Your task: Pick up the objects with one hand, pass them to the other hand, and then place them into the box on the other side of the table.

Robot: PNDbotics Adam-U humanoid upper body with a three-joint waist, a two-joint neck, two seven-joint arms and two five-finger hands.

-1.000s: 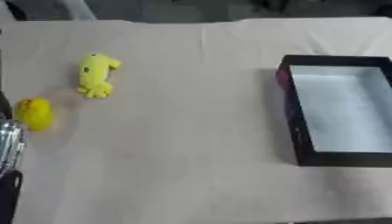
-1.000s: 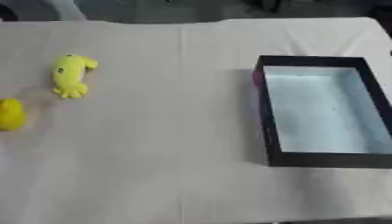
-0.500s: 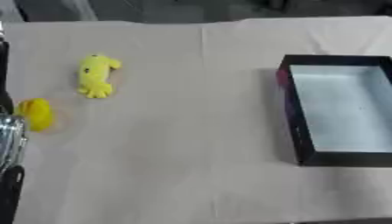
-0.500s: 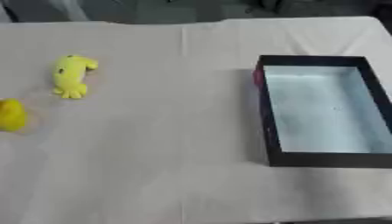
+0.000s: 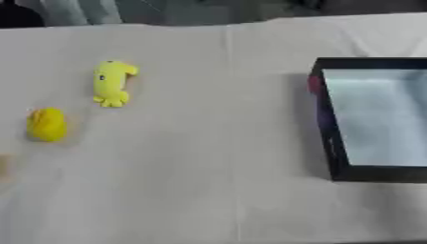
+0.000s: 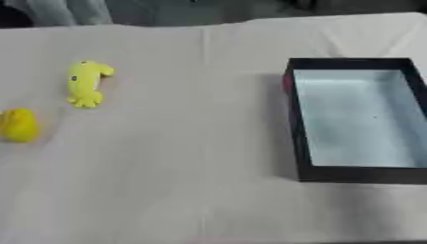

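A table covered in a pale beige cloth (image 6: 192, 157) filled almost the whole frame, with a soft crease running down it from the top centre. At the upper left lay a long yellow plush toy (image 5: 111, 82), stretched out roughly top to bottom, with a small dark dot near its upper end and stubby lobes at its lower end; its exact shape was too blurred to name. Below it and further left, near the left edge, sat a rounded yellow lump (image 5: 46, 124), apart from the toy and resting on the cloth; it could not be made out beyond colour and outline. In the left eye view a faint tan smudge touched the left edge just below this lump, too indistinct to identify. On the right side of the frame stood a black box (image 6: 295, 143) with low walls and a pale grey-blue floor, open at the top and holding nothing visible. Its right wall was cut off by the frame edge in the left eye view, while the right eye view showed nearly the full rectangle. A small reddish-pink patch showed on the outside of its left wall near the upper corner, unclear in nature. Both yellow things lay well apart from the box, across the table from it. Neither hand appeared in either view, so the state of their fingers could not be told.
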